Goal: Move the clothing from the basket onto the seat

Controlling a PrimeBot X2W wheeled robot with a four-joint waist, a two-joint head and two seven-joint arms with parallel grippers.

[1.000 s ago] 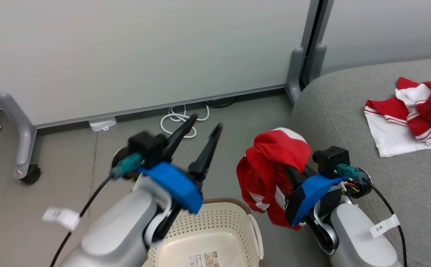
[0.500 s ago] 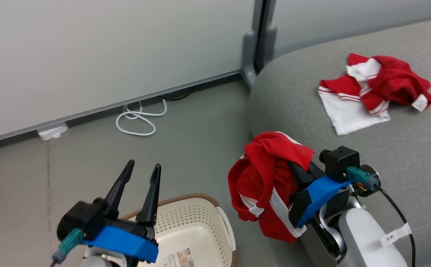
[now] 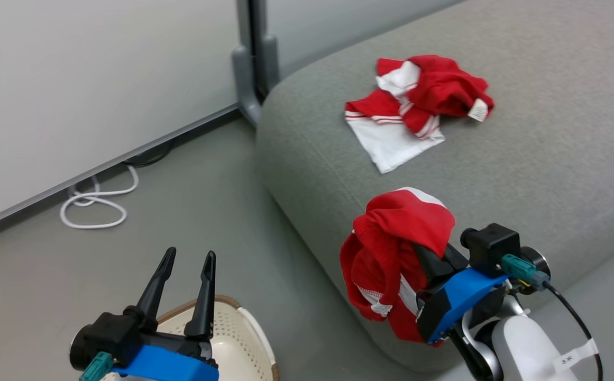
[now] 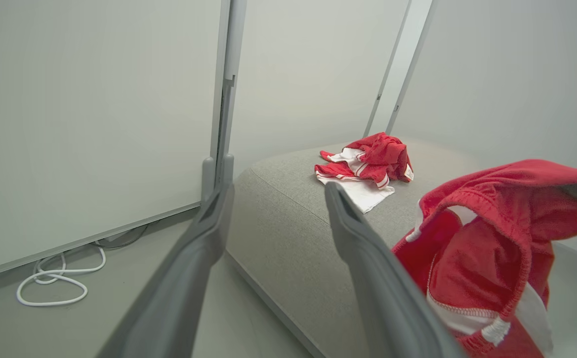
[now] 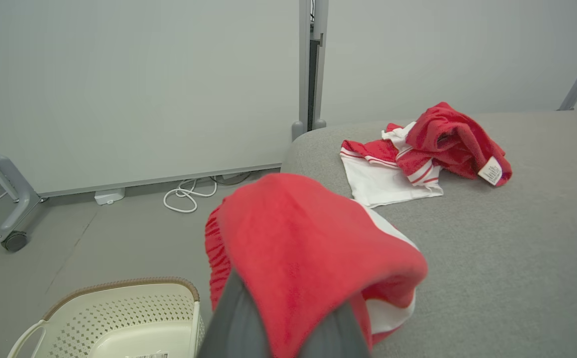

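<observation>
Two arms point their fingers up and forward, and the left gripper (image 3: pixel 189 255) by the basket (image 3: pixel 243 333) has its jaws spread around nothing. The right gripper (image 3: pixel 429 260) is up at the front edge of the seat (image 3: pixel 550 159), jaws pinching a red garment (image 3: pixel 391 238) that hangs over its fingers. A second garment (image 3: pixel 418 100) lies crumpled farther back on the seat.

We see the seat (image 3: pixel 523 174) covered in matt grey woven cloth with a fine rough grain, and both the lying garment (image 3: pixel 433 90) and the hanging garment (image 3: pixel 396 227) are soft, matt red-and-white knit fabric with stitched hems. The basket (image 3: pixel 232 344) looks like smooth cream plastic pierced with small holes under a brown woven-look rim, while the left claw (image 3: pixel 190 253) has matt dark fingers (image 3: pixel 204 296) above a smooth blue plastic shell (image 3: pixel 169 365); the floor (image 3: pixel 206 222) is dull, even grey.
</observation>
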